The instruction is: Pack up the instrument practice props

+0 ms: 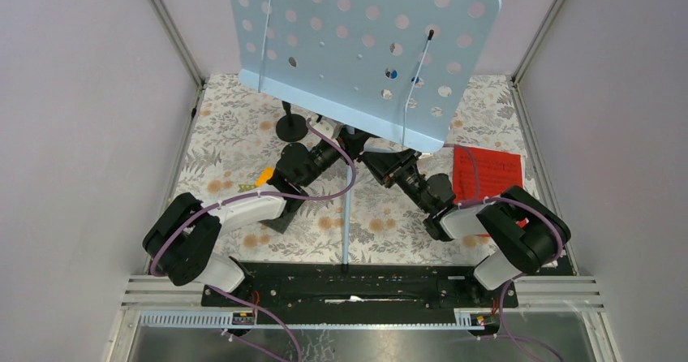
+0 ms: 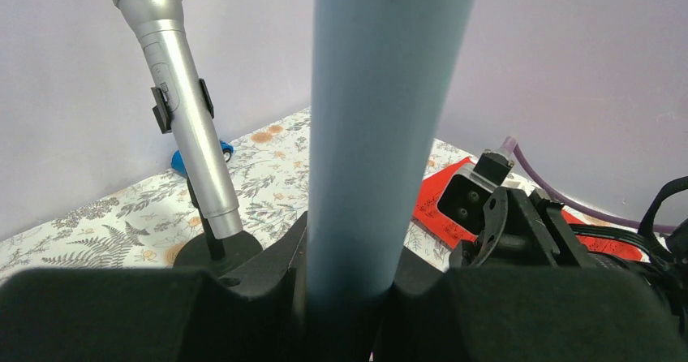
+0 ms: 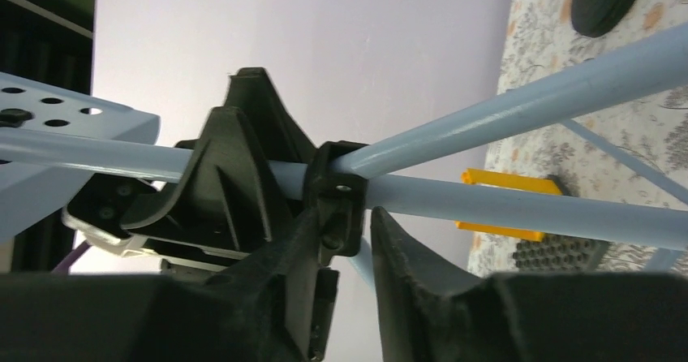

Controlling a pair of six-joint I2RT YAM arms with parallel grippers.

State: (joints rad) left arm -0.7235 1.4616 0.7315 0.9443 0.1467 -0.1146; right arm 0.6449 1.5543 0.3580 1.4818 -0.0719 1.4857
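The top view looks steeply down from above and behind onto the desk (image 1: 235, 135), with the sheet-music holder (image 1: 357, 45) rising near its lens. Both wrist views sit tight against that holder's pole (image 2: 381, 135), the left facing level across the desk, the right rolled sideways. The top and left wrist views share the red music sheet (image 1: 487, 171).

The desk (image 1: 235, 127) is covered by a cloth printed with grey ferns and orange flowers. A red sheet (image 1: 487, 173) lies flat near its right edge. Left of centre stands a black round mount (image 1: 291, 127). A blue toy car (image 2: 185, 161) sits close to the wall. An orange brick (image 3: 511, 182) rests just beside a dark studded plate (image 3: 560, 252). A pale-blue leg (image 1: 346, 232) of the holder (image 1: 341, 110) slants toward the near edge.
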